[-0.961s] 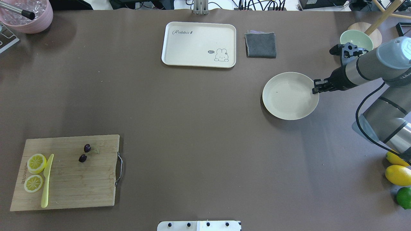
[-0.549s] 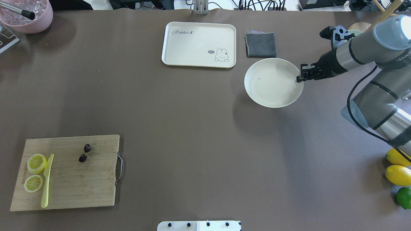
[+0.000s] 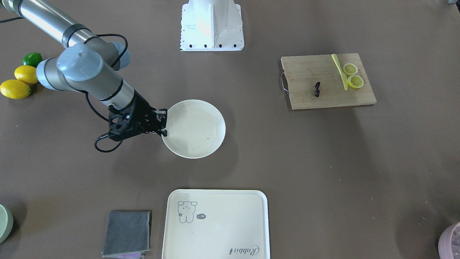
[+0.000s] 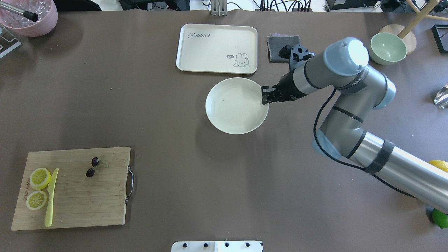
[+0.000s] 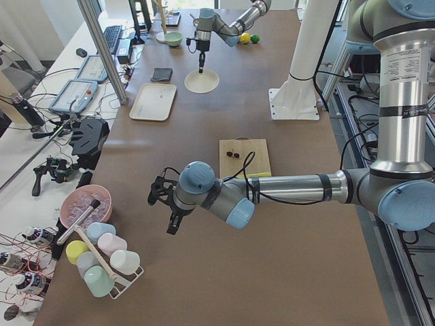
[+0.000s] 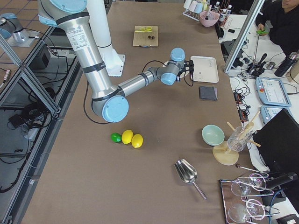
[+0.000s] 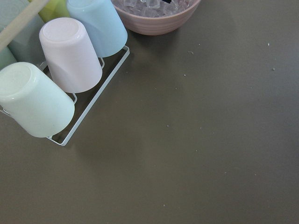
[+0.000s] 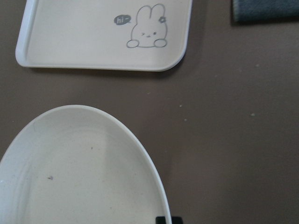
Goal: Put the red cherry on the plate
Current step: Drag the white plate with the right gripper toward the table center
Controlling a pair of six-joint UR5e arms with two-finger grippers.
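The red cherry, a dark pair on a thin stem, lies on the wooden cutting board at the near left; it also shows as the cherry in the front view. The round cream plate hangs just above the table's middle, close to the rabbit tray, and throws a shadow. My right gripper is shut on its right rim; the plate fills the lower left of the right wrist view. My left gripper shows only in the left side view, far from the cherry, and is open.
Two lemon slices and a yellow knife share the board. A rabbit tray and grey cloth lie beyond the plate. A green bowl stands far right, a pink ice bowl far left. Cups sit to the side of the left wrist.
My right arm has carried the plate leftward from the table's right side to its middle, near the rabbit tray. The cherry and board have not moved.
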